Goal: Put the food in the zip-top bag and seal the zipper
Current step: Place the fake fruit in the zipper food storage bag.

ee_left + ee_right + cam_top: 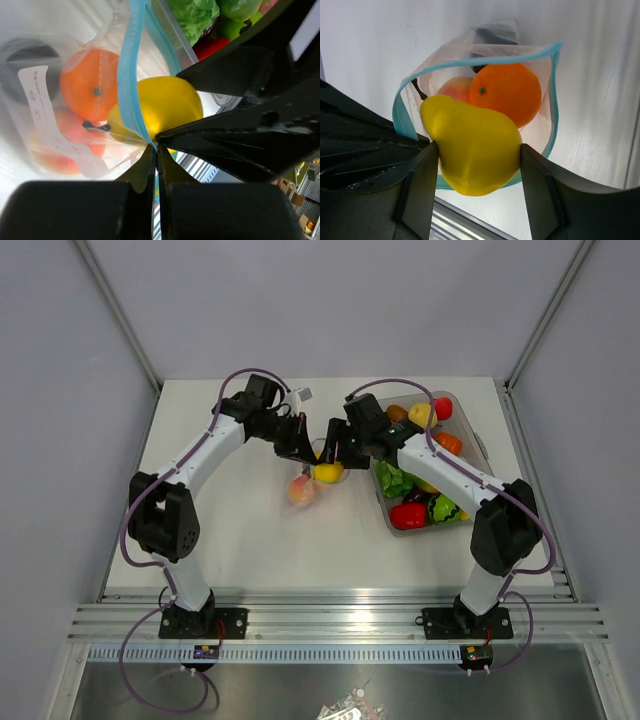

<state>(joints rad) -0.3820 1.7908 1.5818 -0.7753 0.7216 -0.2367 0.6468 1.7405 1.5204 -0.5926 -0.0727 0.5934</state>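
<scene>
The clear zip-top bag (542, 125) hangs open at mid-table, its light blue zipper (554, 100) forming a loop. Inside lie a round orange (507, 92) and a pink-yellow peach (454, 89). My right gripper (479, 150) is shut on a yellow pear-shaped toy fruit (475, 147) and holds it at the bag's mouth. My left gripper (156, 150) is shut on the zipper strip (129, 75) and holds the mouth up; the orange (90, 85) and the yellow fruit (165, 105) show behind it. In the top view both grippers meet over the bag (303, 490) and the yellow fruit (327, 473).
A rigid clear tray (470, 425) at the right holds green lettuce (393, 480), red, orange and other toy foods. The enclosure walls stand at the left, back and right. The aluminium rail runs along the near edge.
</scene>
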